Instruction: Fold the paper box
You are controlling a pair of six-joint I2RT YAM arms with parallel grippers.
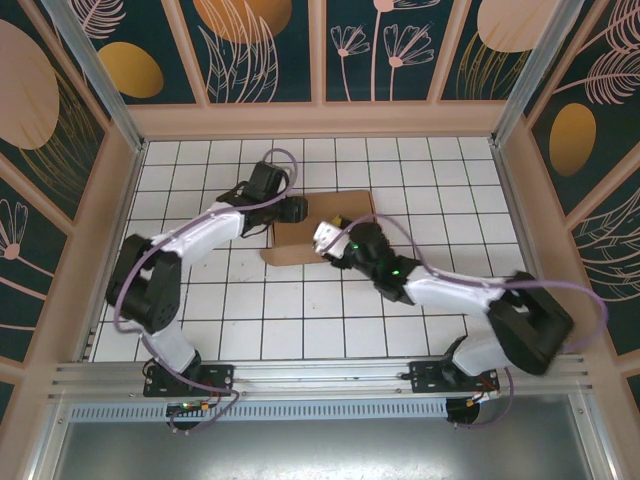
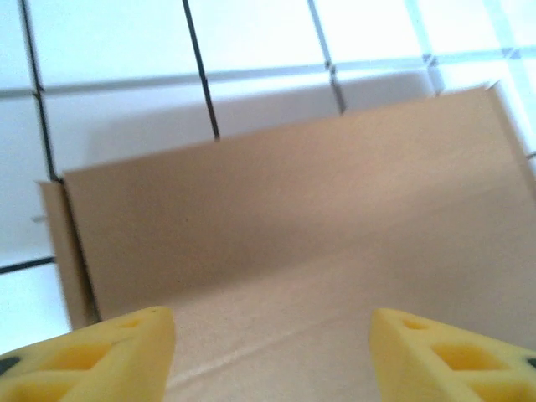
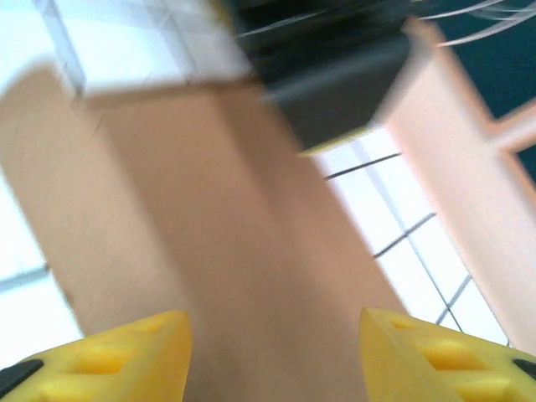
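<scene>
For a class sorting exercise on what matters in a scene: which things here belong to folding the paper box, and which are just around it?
Part of the job:
paper box
left hand
right hand

Just there:
tiled table
patterned walls
metal rail at the near edge
</scene>
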